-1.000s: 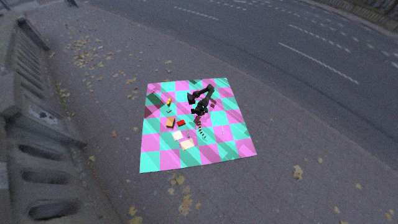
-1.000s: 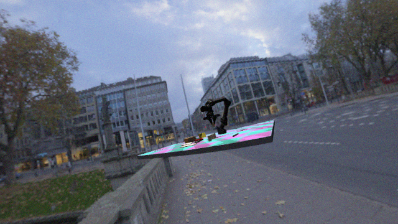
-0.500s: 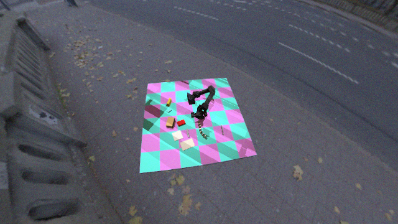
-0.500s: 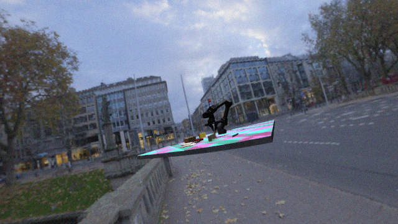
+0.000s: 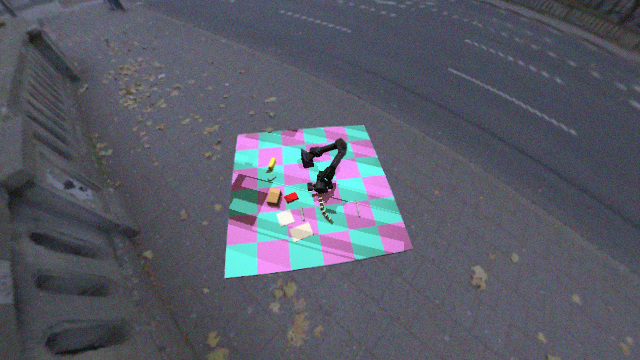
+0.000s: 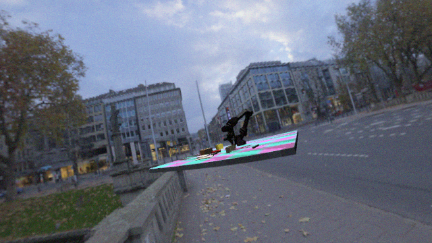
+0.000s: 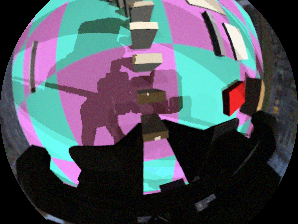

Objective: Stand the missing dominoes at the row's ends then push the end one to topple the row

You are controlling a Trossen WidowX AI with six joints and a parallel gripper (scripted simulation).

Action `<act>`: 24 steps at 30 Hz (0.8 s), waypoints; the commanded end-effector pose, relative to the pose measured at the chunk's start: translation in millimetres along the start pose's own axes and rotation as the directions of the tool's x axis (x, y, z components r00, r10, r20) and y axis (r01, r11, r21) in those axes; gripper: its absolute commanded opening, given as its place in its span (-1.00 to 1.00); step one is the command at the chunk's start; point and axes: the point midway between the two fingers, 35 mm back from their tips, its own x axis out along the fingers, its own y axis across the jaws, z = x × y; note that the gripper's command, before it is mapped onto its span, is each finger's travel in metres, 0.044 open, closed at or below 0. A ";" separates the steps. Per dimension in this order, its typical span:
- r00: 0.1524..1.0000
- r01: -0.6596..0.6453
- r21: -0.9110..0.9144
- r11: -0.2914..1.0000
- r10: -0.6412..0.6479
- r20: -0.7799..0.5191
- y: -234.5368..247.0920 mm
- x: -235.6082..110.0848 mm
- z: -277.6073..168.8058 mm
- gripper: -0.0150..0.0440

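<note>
Held domino (image 7: pixel 153 117) is clamped in the partly closed gripper (image 7: pixel 154 137) at 6 o'clock of the wrist view, just short of the near end of the standing domino row (image 7: pixel 136 19), which curves toward 11 o'clock. Red block (image 7: pixel 233 98) at 3 o'clock. All on a pink-teal checkered mat (image 5: pixel 380 185); tan block (image 5: pixel 273 196) and yellow block (image 5: pixel 272 162) well apart.

All matte black, this arm (image 5: pixel 334 159): slim tube-like links joined by chunky rounded joints, rising from a squat dark base (image 5: pixel 320 187). Up close, the gripper (image 7: pixel 154 137) shows only as blocky black shapes, no markings or cables visible.
</note>
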 end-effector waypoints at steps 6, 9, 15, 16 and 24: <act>1.000 -0.003 0.005 1.000 0.003 0.000 0.5 1.6 -0.8 0.14; 1.000 -0.003 0.005 1.000 0.003 0.000 0.5 1.6 -0.8 0.41; 1.000 -0.003 0.005 1.000 0.003 0.000 0.5 1.6 -0.8 0.94; 1.000 -0.003 0.005 1.000 0.003 0.000 0.5 1.6 -0.8 1.00; 1.000 0.009 0.005 1.000 -0.009 0.001 -2.9 -69.7 6.8 1.00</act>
